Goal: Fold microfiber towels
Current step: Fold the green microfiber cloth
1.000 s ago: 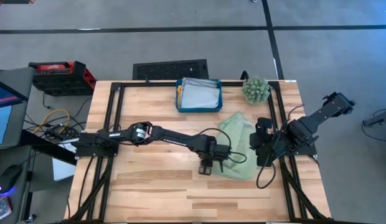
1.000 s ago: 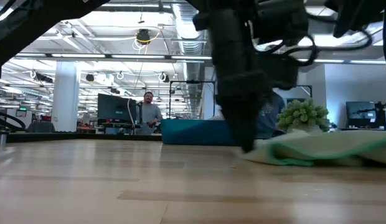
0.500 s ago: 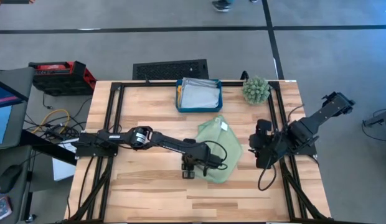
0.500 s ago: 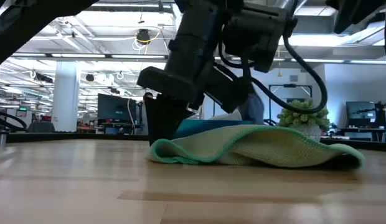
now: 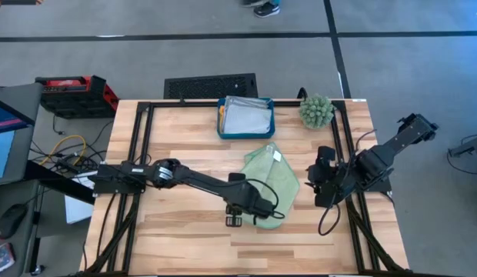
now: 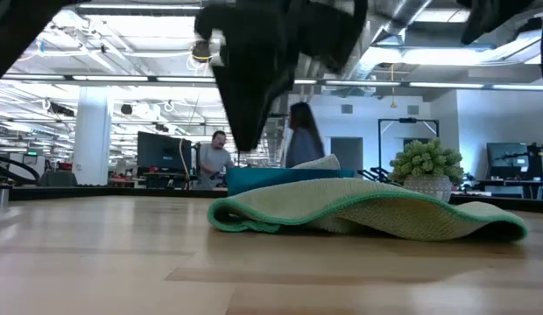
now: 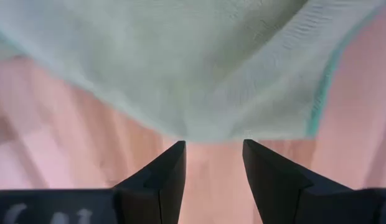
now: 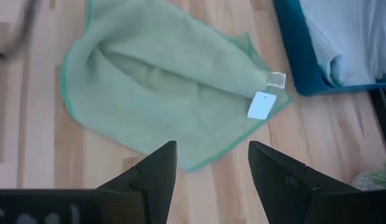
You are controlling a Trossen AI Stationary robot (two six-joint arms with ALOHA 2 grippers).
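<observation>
Even, bright overhead light falls on the desk (image 5: 185,138), with only soft shadows. In the low view, ceiling strip lights glare and the dark arm overhead is smeared. The left wrist view is blurred, its green towel (image 7: 180,62) out of focus.

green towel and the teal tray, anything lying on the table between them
Nothing: in the high view only bare wood shows between the light green microfiber towel and the teal tray of pale cloths. The towel's white tag lies on the towel's corner nearest the tray.
</observation>
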